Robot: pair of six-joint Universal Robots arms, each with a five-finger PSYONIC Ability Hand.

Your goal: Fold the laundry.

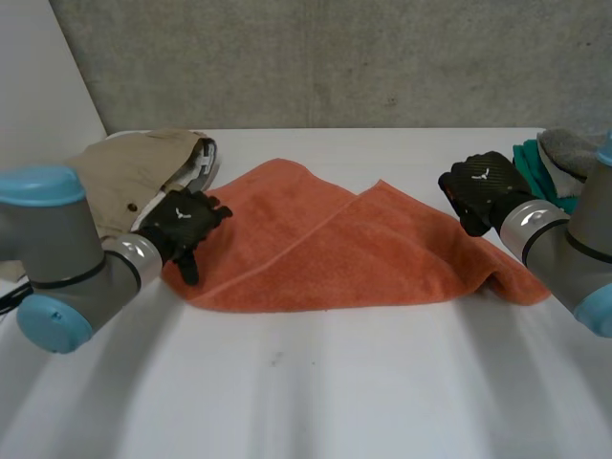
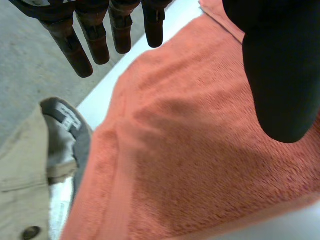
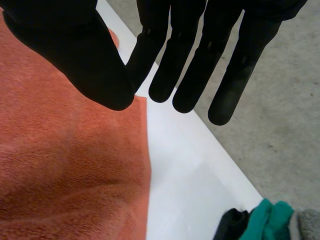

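Observation:
An orange towel [image 1: 325,249] lies spread on the white table [image 1: 287,382], with one layer folded over along a slanting edge. My left hand [image 1: 182,225] hovers over the towel's left edge, fingers [image 2: 90,45] straight and thumb [image 2: 280,75] held apart above the orange towel [image 2: 200,165], holding nothing. My right hand [image 1: 483,191] is above the towel's far right corner. Its thumb [image 3: 65,45] is closed against the nearly straight fingers, and I see no cloth pinched between them. The orange towel [image 3: 65,165] lies rumpled under that palm.
A beige garment [image 1: 124,172] lies bunched at the far left, touching the towel; the beige garment [image 2: 20,170] has a grey lining and a button. A green cloth [image 1: 535,167] and a grey one [image 1: 574,148] lie far right. The table's far edge [image 3: 200,135] runs past my right fingertips.

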